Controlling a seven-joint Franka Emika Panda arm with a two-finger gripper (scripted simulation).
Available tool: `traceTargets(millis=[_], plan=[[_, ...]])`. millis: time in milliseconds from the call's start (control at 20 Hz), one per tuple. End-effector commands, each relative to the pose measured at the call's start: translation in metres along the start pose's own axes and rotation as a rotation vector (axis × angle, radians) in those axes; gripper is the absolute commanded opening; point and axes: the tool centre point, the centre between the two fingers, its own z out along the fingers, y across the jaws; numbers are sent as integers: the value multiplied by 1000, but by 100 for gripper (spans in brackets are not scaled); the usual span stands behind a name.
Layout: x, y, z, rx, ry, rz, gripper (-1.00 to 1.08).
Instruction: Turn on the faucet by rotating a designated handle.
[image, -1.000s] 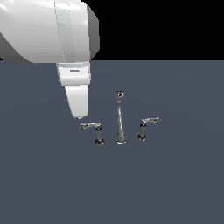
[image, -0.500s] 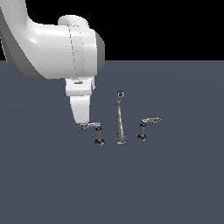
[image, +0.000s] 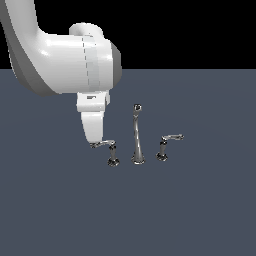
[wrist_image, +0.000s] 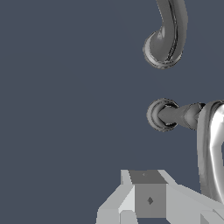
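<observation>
The white gripper (image: 94, 142) meets the tip of the faucet's (image: 137, 135) left-pointing lever handle (image: 106, 144); whether its fingers are spread or closed cannot be told.

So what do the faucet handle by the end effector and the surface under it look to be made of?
The handle looks like polished chrome metal: silvery with bright glints, on a darker post. The spout shares that shine. The surface reads as flat matte slate-grey with no texture, so its material stays open. The end effector looks like smooth white plastic.
</observation>
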Motion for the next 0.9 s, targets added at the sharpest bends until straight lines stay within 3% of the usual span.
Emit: traceTargets(millis=[0, 700, 850], plan=[[0, 0, 0, 0, 0, 0, -100], [-19, 41, 0, 0, 0, 0, -100], [-19, 38, 0, 7, -4, -4, -100]])
